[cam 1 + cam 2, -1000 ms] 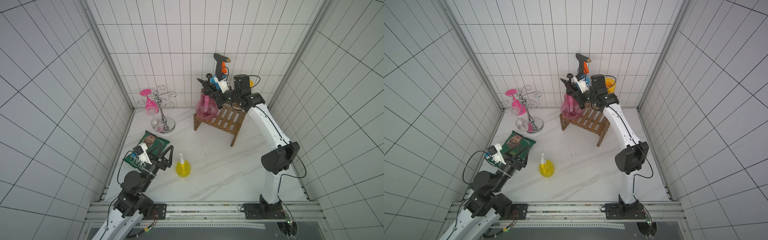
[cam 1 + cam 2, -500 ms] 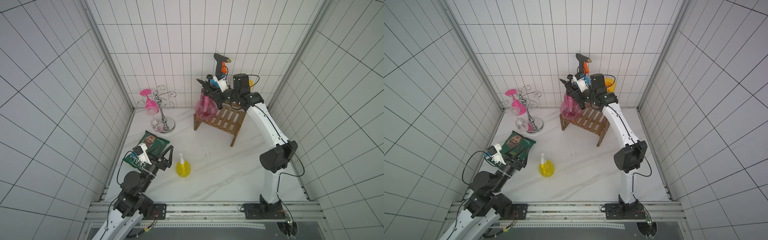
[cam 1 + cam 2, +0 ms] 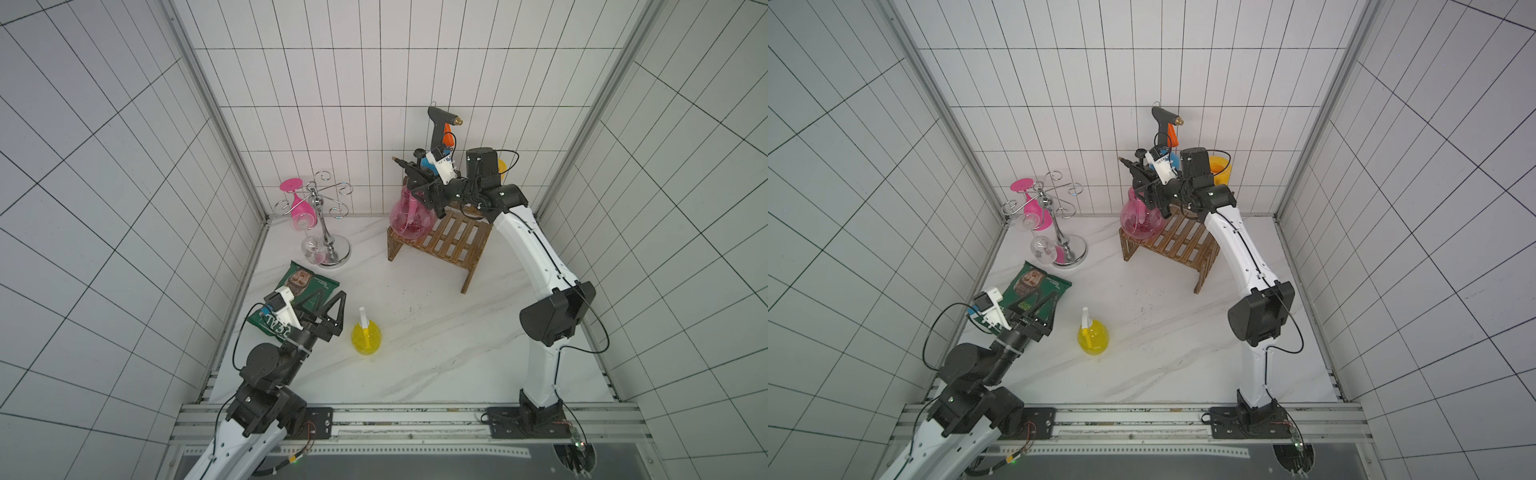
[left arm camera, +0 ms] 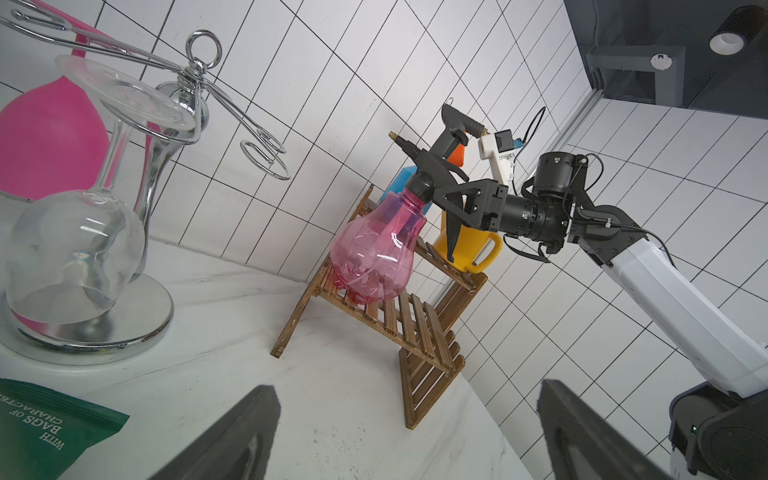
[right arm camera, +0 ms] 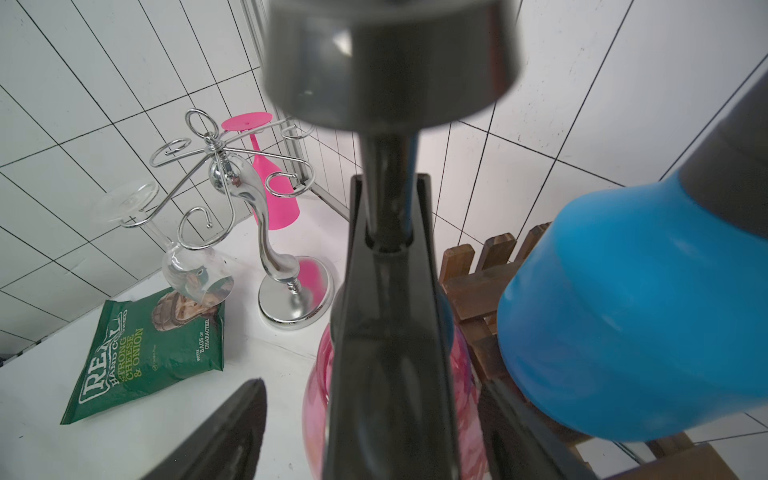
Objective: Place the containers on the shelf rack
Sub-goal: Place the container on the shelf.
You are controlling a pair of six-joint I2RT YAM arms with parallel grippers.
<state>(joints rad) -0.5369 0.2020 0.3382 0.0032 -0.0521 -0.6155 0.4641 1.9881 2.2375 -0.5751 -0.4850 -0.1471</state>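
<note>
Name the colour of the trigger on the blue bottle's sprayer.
Orange. The trigger shows best in a top view.

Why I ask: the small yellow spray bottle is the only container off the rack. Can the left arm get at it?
Probably yes. The small yellow spray bottle sits on the table beside the left claw, whose jaws are open and empty; nothing stands between them.

Shelf rack [image 3: 453, 245] stands far, right of centre. Pump sprayer [image 3: 409, 220] sits on its lower tier, left end. Trigger bottle [image 4: 401, 180] is behind it on the upper tier, watering can [image 3: 1219, 170] to that bottle's right. Small spray bottle [image 3: 365, 336] stands on the table [image 3: 436, 332], near-left. Crisp bag [image 3: 309, 286] lies left of it. Glass holder [image 3: 326, 224] stands far left.
</note>
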